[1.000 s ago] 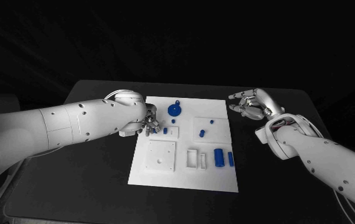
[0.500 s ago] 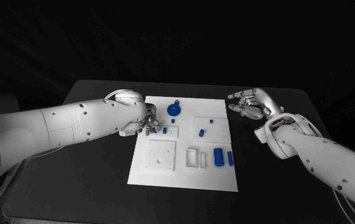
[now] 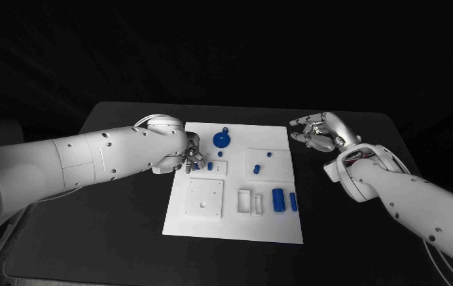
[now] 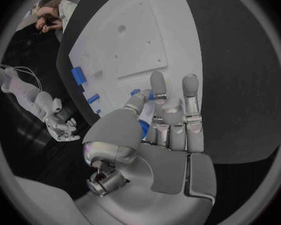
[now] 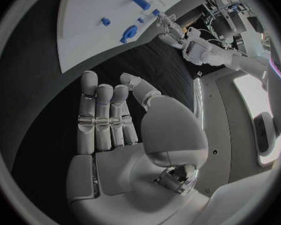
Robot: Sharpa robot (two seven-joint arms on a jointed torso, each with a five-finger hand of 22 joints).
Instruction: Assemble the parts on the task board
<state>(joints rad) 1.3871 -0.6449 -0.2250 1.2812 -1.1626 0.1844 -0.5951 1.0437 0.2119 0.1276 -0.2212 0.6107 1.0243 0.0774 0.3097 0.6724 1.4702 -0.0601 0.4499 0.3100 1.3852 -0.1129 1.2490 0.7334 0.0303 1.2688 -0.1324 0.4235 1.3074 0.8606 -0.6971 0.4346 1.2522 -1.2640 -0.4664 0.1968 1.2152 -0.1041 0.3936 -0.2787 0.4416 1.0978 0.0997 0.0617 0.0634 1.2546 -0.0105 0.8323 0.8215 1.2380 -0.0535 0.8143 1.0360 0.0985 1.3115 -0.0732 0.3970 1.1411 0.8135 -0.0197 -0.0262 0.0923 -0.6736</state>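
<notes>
Left hand (image 4: 154, 135) pinching small blue plastic peg (image 4: 144, 121) between thumb and fingers, over left edge of white flat task board (image 3: 236, 224) on black tabletop (image 3: 113, 233). Likely light, rigid, slippery; best held mid-shaft. Right hand (image 3: 319, 133) off board's right edge, fingers apart, holding nothing

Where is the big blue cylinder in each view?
Head view: big blue cylinder on the white task board's right side.
Left wrist view: cylinder on the board beyond the left robot hand.
Right wrist view: cylinder at the board's far end.
Shared landmark: the board.
</notes>
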